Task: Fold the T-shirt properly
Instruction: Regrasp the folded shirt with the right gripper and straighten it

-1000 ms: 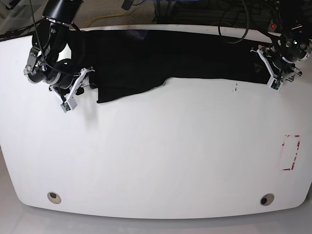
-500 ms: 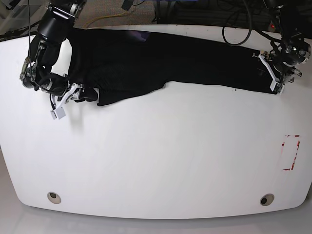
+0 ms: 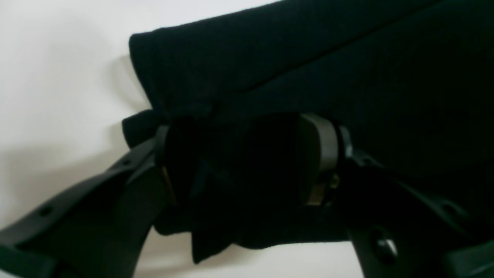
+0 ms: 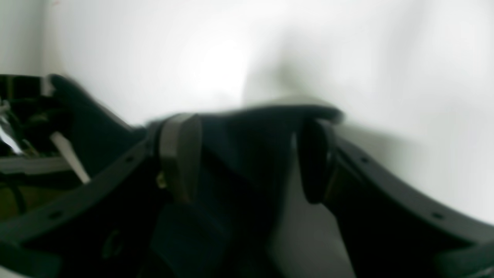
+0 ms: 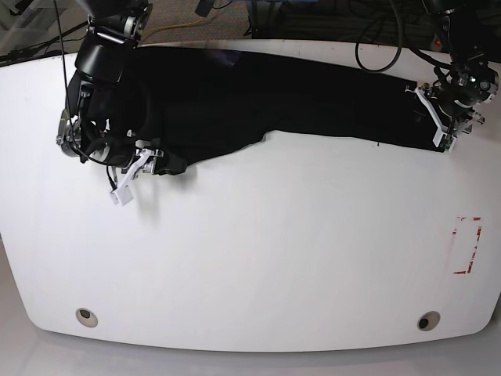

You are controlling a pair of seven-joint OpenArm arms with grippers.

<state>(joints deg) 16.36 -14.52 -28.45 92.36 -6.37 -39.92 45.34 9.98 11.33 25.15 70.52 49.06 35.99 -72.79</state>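
Along the table's (image 5: 258,258) far edge the T-shirt (image 5: 297,98) lies as a long dark band, its long axis running side to side. The left gripper (image 3: 247,162) pinches bunched cloth at one end; the right gripper (image 4: 247,158) has cloth between half-parted fingers at the other, though blur hides how firmly.

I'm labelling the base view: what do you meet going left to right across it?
Right arm's hand → large black soft cloth T-shirt → left arm's hand → red rectangular marking on white table.
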